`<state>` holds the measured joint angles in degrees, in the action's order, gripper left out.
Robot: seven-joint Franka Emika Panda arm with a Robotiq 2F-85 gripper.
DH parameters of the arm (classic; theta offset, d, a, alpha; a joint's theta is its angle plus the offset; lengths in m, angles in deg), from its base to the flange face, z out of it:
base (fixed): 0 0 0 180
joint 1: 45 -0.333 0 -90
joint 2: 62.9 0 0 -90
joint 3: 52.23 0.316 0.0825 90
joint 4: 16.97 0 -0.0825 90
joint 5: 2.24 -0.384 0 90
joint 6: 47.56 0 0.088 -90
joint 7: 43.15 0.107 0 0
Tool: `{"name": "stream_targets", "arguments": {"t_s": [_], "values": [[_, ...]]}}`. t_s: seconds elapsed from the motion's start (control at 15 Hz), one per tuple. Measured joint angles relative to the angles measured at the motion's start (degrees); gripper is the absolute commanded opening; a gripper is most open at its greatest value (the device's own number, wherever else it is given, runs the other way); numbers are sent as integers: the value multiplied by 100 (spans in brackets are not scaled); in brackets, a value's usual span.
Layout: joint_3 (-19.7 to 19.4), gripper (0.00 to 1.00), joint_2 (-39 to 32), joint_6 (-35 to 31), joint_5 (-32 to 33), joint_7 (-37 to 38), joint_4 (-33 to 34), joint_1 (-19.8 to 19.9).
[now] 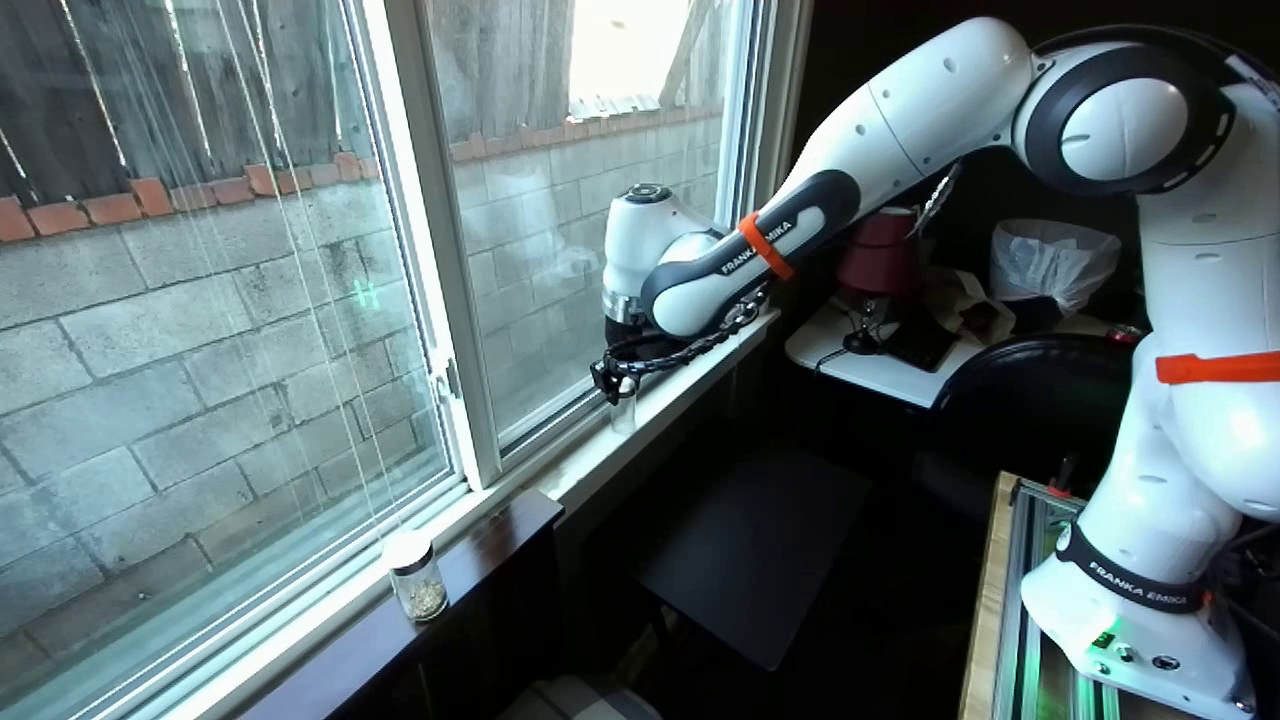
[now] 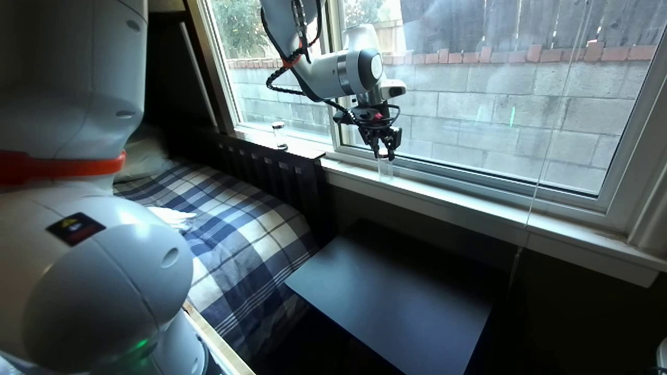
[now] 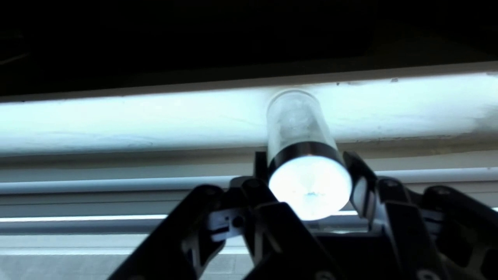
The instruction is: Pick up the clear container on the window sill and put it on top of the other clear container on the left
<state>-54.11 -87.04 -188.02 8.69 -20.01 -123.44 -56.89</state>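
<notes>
The clear container (image 1: 624, 414) is a small see-through cylinder with a whitish round top and a dark band under it. It stands roughly upright on the white window sill (image 1: 580, 472), near the sill's front edge. In the wrist view the clear container (image 3: 297, 120) shows top first. My gripper (image 3: 307, 171) has a finger on each side of its lid, with no visible gap. In an exterior view the gripper (image 2: 384, 151) points down over it. The other clear container (image 1: 417, 580), white-topped with yellowish contents, stands on a dark ledge; it also shows in an exterior view (image 2: 280, 136).
The dark ledge (image 1: 500, 545) joins the sill beside the window's upright frame (image 1: 430, 250). The glass is close behind the gripper. A black table (image 2: 396, 307) and a plaid bed (image 2: 255, 229) are below. A blind cord (image 2: 547, 151) hangs by the window.
</notes>
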Motion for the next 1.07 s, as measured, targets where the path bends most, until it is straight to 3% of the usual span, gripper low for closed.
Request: {"name": "stream_targets", "arguments": {"t_s": [0.2, 0.4, 0.8, 1.07], "values": [[36, 25, 232, 261, 177, -27, -91, -145], [247, 25, 971, 994, 300, -339, -359, -264], [994, 25, 2651, 2335, 323, -1749, -684, -276], [1490, 25, 3326, 2808, 258, -2630, -563, -417]]}}
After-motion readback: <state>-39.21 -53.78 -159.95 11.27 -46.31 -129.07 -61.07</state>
